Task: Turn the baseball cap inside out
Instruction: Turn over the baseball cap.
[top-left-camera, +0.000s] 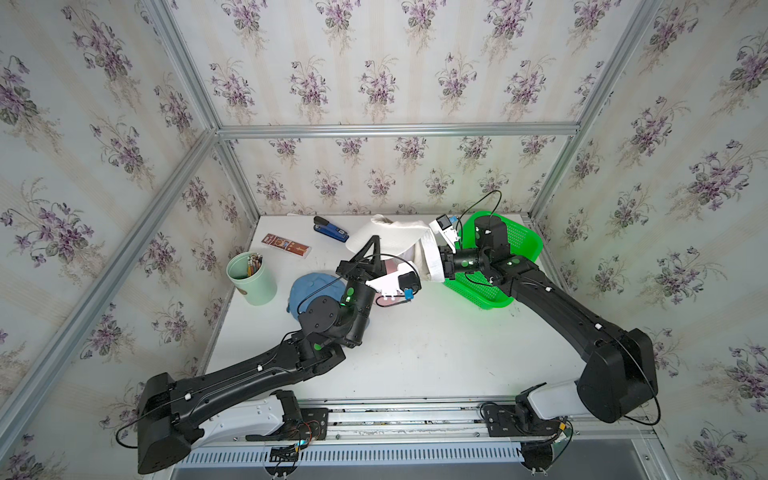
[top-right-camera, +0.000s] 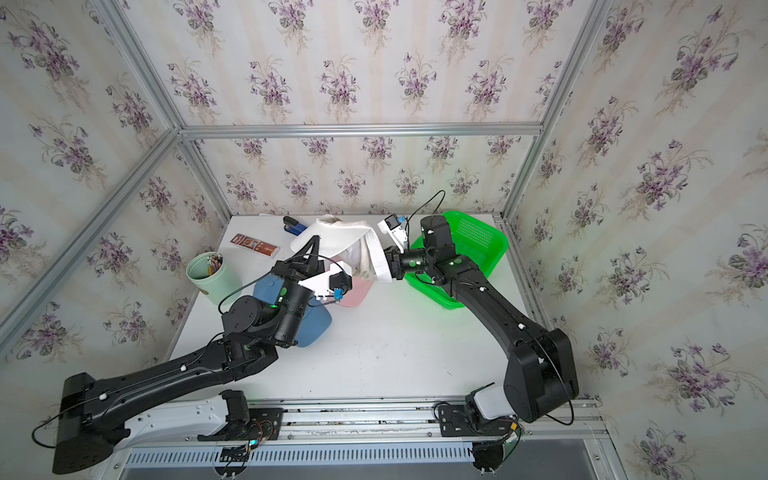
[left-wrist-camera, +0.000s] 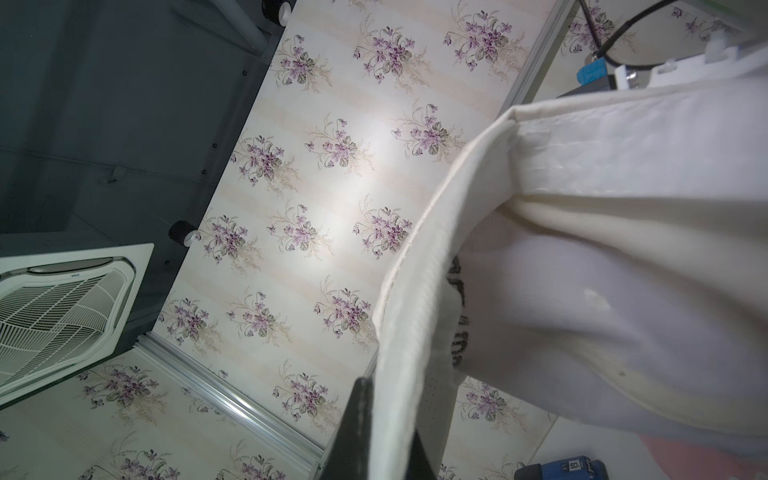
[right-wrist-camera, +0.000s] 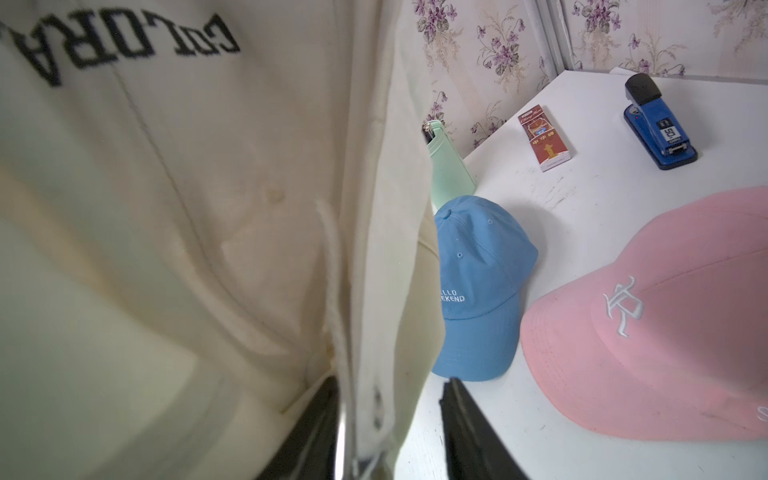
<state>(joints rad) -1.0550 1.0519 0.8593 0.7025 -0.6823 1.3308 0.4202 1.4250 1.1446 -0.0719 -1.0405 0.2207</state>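
While I watch remotely, left hand (top-left-camera: 375, 245) clamps cream baseball cap (top-left-camera: 390, 237) rim above bench (top-left-camera: 415, 353); right hand (right-wrist-camera: 390, 386) stands parted, cap cloth loose between its fingers (right-wrist-camera: 465, 428).

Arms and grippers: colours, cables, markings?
Left arm and right arm: black, white base links, green joint lights, thin black cables in white clips. Left gripper and right gripper: black tapered fingers, white camera mounts.
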